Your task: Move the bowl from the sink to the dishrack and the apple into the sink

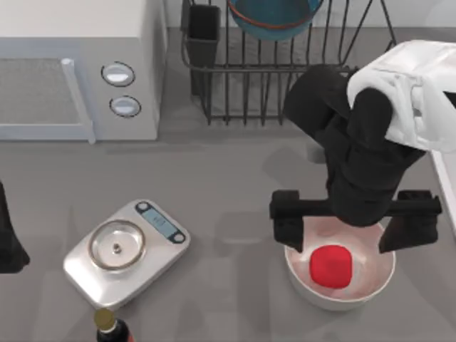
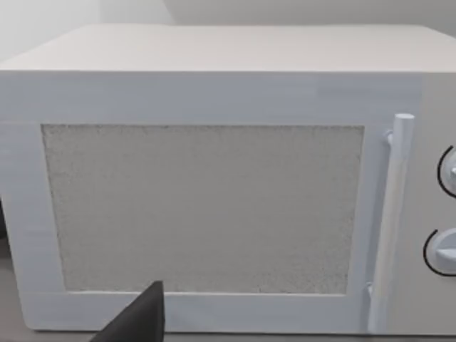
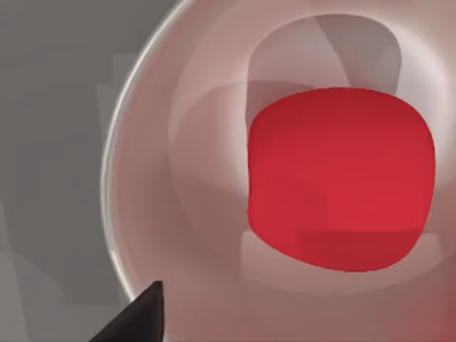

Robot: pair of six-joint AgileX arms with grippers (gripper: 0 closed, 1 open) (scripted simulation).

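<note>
Apple lies in the white bowl beneath my right gripper, fingers spread wide and empty; the teal bowl on the dishrack is cut off.

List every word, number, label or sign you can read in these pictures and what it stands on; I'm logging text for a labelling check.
No text can be read.
Kitchen scale: its small display shows marks too small to read.
Microwave: two round knobs, no readable markings.
Apple, white bowl, dishrack, teal bowl, bottle: no labels.
</note>
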